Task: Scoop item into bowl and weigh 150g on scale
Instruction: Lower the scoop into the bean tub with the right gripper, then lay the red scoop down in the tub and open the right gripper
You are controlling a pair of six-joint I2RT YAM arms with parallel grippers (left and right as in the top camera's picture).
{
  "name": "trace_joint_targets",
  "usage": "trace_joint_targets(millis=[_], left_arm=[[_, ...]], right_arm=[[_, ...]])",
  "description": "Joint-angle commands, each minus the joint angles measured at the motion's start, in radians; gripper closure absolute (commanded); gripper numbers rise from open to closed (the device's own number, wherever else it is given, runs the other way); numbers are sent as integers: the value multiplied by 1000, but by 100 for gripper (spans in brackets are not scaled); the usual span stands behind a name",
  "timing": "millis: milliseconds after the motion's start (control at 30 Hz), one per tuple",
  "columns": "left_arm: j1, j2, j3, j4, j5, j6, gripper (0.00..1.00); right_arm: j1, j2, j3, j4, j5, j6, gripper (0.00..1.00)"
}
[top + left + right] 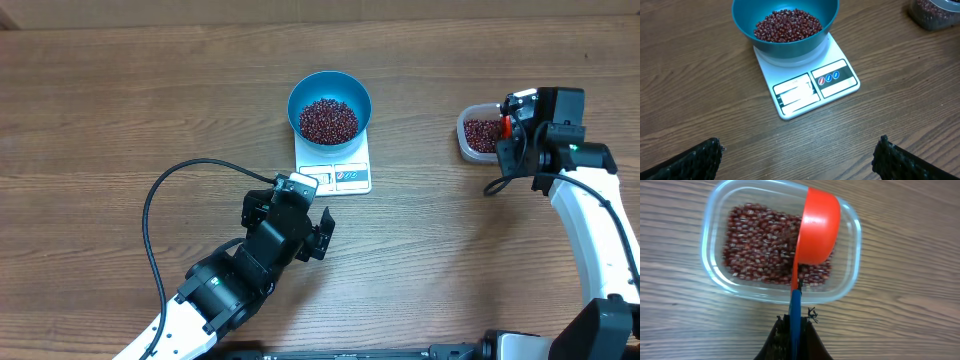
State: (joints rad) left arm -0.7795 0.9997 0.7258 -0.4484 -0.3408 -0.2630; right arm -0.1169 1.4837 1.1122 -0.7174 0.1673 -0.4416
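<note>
Beans in bowl: a heap of small dark red-brown beans (329,120) lies in the round, deep, bright-blue bowl (298,95), filling the bottom and well below the rim.
Bowl and scale: the bowl stands on the far part of the small flat white rectangular kitchen scale (336,176). The display window (796,94) and printed label (832,77) at the near edge are uncovered, and the reading is too washed out to tell.
Tub: a clear plastic tub with rounded corners (463,137) sits on the wooden bench (120,100), well to the right of the scale, with more of the same beans (752,240) in it.
Scoop: the orange-red plastic scoop (817,230) with its blue handle (796,311) is turned on edge over the tub, with its head above the beans. Whether it touches them cannot be told.
Right jaws: on the right arm (590,210), clamped together on the blue handle.
Left jaws: on the left arm (235,275), wide apart and holding nothing. They hover over bare bench just in front of the scale and point toward it.
</note>
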Motion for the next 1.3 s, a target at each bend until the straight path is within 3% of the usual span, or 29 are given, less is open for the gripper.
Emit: trace_joint_targets(millis=[0,433,667,833,967,1100,1267], left_arm=[[-6,-5,-6,0,1,-14,0],[-6,-5,-6,0,1,-14,0],[-6,-5,-6,0,1,-14,0],[-6,-5,-6,0,1,-14,0],[-6,-5,-6,0,1,-14,0],[-6,-5,-6,0,1,-14,0],[-6,-5,-6,0,1,-14,0]], right_arm=[[10,-25,1,11,79,1,96],[10,-25,1,12,-18,225,96],[10,-24,1,-45,-247,579,96],[10,-24,0,-56,-285,794,96],[10,-24,0,-56,-285,874,91],[10,-19,0,-60,-285,887,75],[10,-17,0,-84,-281,887,72]])
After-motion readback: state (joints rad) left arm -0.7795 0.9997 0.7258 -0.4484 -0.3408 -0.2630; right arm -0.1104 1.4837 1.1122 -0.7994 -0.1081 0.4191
